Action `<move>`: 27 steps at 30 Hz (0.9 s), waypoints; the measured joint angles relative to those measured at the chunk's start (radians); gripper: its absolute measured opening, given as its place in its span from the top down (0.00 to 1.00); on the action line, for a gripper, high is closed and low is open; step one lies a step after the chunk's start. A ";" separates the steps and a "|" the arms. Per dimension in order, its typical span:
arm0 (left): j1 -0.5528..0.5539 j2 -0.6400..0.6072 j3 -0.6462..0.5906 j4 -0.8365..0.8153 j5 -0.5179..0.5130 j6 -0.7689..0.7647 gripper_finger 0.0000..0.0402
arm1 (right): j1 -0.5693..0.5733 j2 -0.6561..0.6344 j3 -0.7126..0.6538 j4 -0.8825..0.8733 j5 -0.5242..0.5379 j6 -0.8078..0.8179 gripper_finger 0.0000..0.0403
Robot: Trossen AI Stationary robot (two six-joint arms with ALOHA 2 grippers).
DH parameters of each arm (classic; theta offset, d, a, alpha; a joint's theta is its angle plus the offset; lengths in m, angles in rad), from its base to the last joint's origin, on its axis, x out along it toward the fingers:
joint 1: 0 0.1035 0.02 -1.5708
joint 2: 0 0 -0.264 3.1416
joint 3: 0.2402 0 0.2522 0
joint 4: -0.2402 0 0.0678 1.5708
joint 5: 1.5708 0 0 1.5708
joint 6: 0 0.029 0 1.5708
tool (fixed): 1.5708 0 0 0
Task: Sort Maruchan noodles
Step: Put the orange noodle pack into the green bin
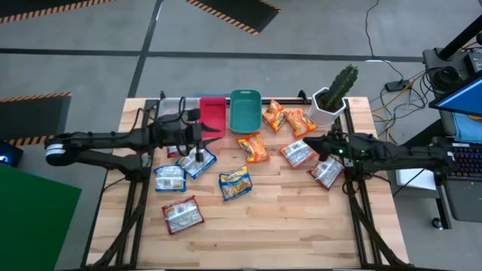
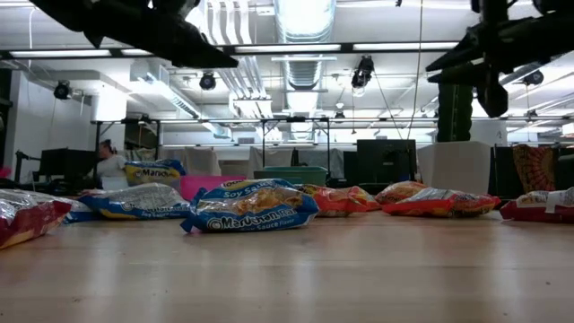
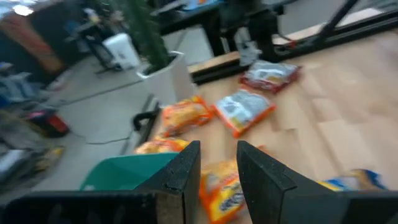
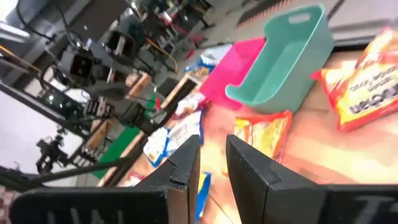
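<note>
Maruchan noodles [image 1: 236, 183] lie scattered over the wooden counter [image 1: 286, 218], blue packets toward the left arm's side, red ones on both sides, and orange ones from the middle toward the right arm's side, near the potted cactus [image 1: 335, 94]. At the far edge a red bin [image 1: 213, 114] and a teal bin [image 1: 245, 110] stand side by side. The left end effector [image 1: 205, 133] hovers by the red bin and the right end effector [image 1: 315, 144] above the orange packets, each empty with its fingers slightly spread.
</note>
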 joint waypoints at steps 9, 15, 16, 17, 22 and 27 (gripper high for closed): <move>0.001 -0.017 -0.005 0.004 -0.233 0.053 0.78 | -0.001 0.213 0.181 -0.038 -0.016 -0.056 0.83; 0.001 -0.017 -0.005 0.004 -0.235 0.101 0.78 | -0.001 0.337 0.352 -0.239 -0.005 -0.074 0.83; 0.001 -0.017 -0.005 0.005 -0.235 0.109 0.78 | -0.001 0.363 0.384 -0.277 -0.005 -0.071 0.83; 0.001 -0.017 -0.005 0.006 -0.235 0.119 0.78 | -0.001 0.386 0.413 -0.317 -0.005 -0.061 0.83; 0.002 -0.017 -0.005 0.017 -0.241 0.169 0.78 | -0.001 0.492 0.553 -0.570 -0.006 0.032 0.83; 0.002 -0.017 -0.003 0.034 -0.251 0.191 0.78 | -0.001 0.600 0.667 -0.845 -0.038 0.146 0.83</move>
